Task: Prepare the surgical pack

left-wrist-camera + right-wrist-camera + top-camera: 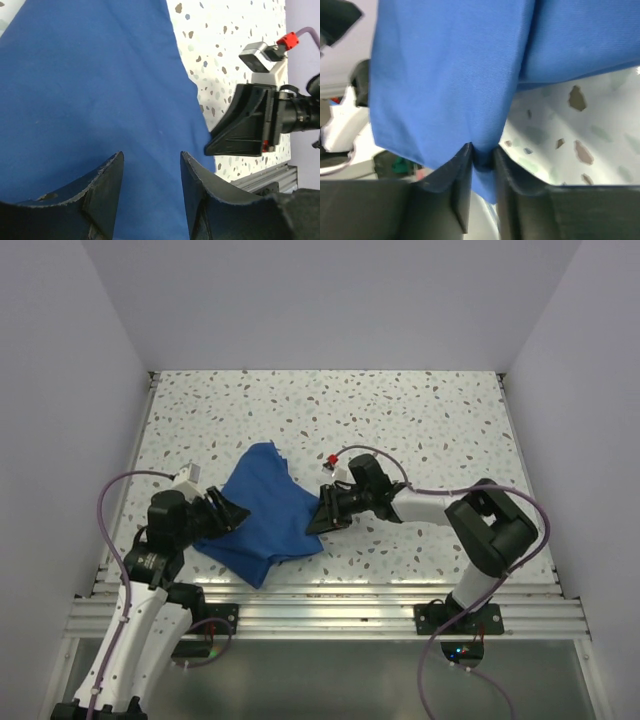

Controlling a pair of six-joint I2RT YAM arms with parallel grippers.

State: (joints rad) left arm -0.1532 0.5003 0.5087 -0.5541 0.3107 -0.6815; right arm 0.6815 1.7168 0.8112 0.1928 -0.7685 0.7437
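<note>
Blue drape (262, 515) bunched; right fingers (461, 190) pinch fold; left fingers (102, 192) apart.

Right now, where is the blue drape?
In the top view the blue drape lies bunched near the table's front edge, left of centre, between the left gripper and the right gripper, which pinches its right edge.

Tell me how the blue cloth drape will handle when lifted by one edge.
The royal-blue cloth drape is probably floppy: it creases and folds where the right gripper pinches it. Likely light too, since a small pinch holds it.
</note>
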